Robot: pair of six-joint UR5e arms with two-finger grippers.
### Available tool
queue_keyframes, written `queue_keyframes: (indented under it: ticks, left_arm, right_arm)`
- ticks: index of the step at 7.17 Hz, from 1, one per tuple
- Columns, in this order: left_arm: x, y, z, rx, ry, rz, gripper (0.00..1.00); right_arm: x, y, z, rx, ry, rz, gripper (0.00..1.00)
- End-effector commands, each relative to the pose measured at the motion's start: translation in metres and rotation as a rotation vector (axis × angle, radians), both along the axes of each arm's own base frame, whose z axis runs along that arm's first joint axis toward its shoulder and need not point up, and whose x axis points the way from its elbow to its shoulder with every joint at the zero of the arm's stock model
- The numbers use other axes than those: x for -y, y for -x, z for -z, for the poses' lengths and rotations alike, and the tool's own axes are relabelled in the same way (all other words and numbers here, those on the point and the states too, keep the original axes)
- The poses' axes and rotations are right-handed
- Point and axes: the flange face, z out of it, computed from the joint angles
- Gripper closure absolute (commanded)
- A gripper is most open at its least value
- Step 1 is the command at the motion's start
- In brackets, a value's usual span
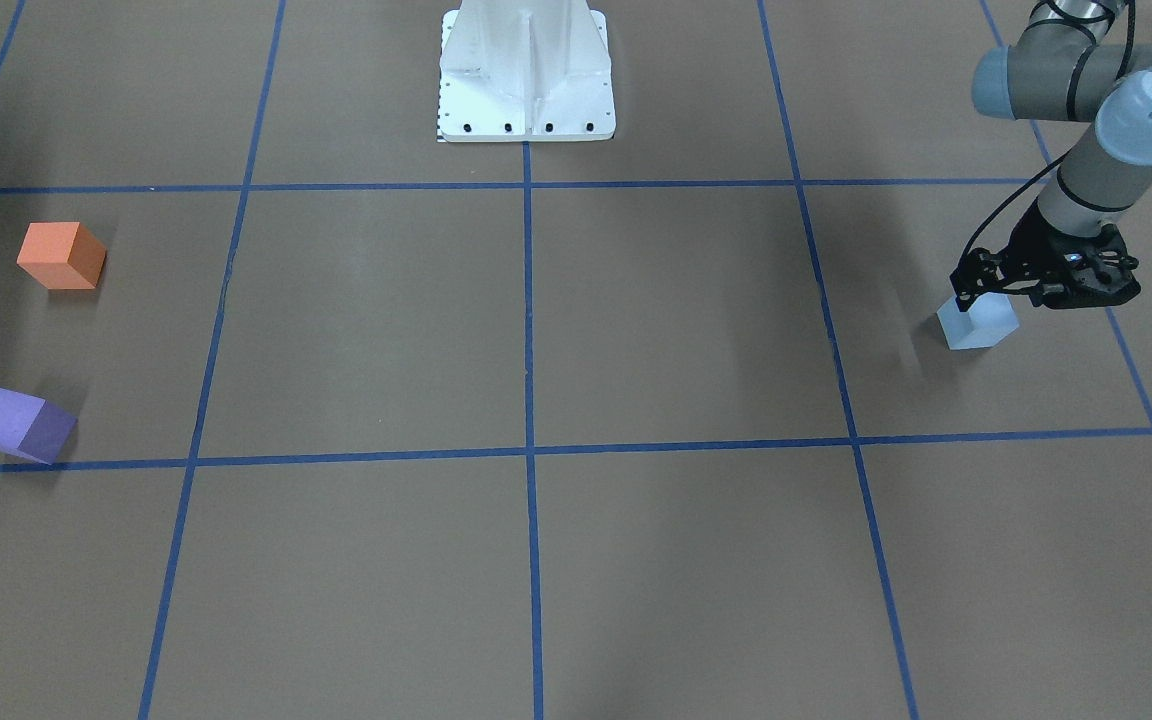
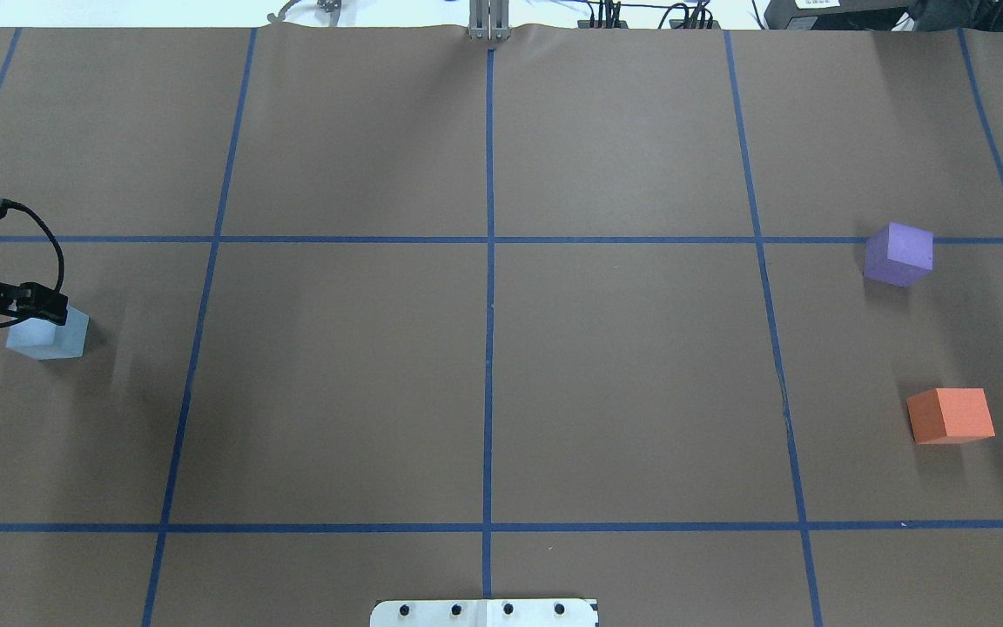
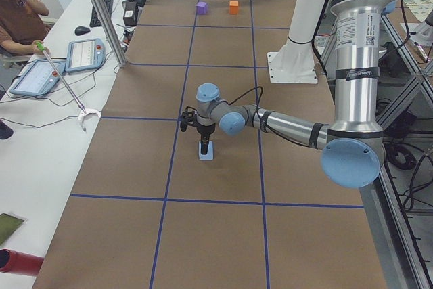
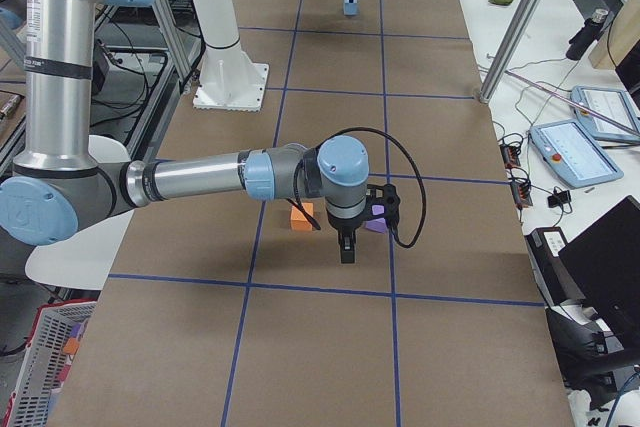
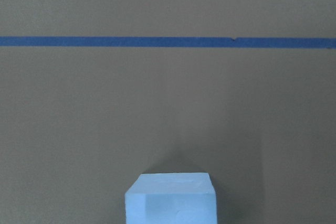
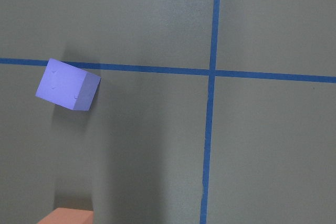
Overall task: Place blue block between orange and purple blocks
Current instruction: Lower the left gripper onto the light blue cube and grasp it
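The left claw hangs straight down over the blue block, which rests on the worktop directly under its tips. This looks like the pick-up stage, with the tool axis held vertical so the fingers can straddle two opposite faces. I cannot tell whether the tips are apart, together or clamped on the block. The front view shows one tip at the block's top edge, and the left wrist view shows only the block low and centred, with no fingers.

The orange block and purple block lie well apart from the left claw, at the opposite end of the worktop. They sit just beside and below the right claw. That claw seems parked over them to watch the drop spot, since its wrist camera frames both blocks. Its state cannot be judged, as it shows only in the side view. The open stretch of worktop between the two blocks is the target.

The blue block is a cube, so it has no real long axis. It sits flat on one face. In the left wrist view its near face looks square to the blue tape line, which suits a straight pinch with no wrist turn. The purple block is turned at an angle to the tape grid, and the orange block is only slightly turned.
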Motion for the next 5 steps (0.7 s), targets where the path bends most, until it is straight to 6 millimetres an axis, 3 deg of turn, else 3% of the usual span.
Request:
queue_keyframes:
  ticks: [1, 3, 4, 5]
  left_arm:
    - [0.003, -0.006, -0.024, -0.002, -0.005, -0.012, 0.00]
    - [0.009, -0.013, -0.045, -0.039, -0.036, -0.012, 0.00]
    - [0.008, -0.013, -0.043, -0.044, -0.032, -0.013, 0.10]
    - [0.005, -0.012, -0.043, -0.044, -0.030, -0.014, 0.42]
  right_arm:
    - [0.001, 0.001, 0.001, 0.001, -0.003, 0.003, 0.00]
    - [0.001, 0.000, 0.002, 0.003, -0.006, 0.001, 0.00]
    - [0.001, 0.000, 0.003, 0.003, -0.008, 0.001, 0.00]
    - [0.001, 0.000, 0.003, 0.004, -0.008, 0.002, 0.00]
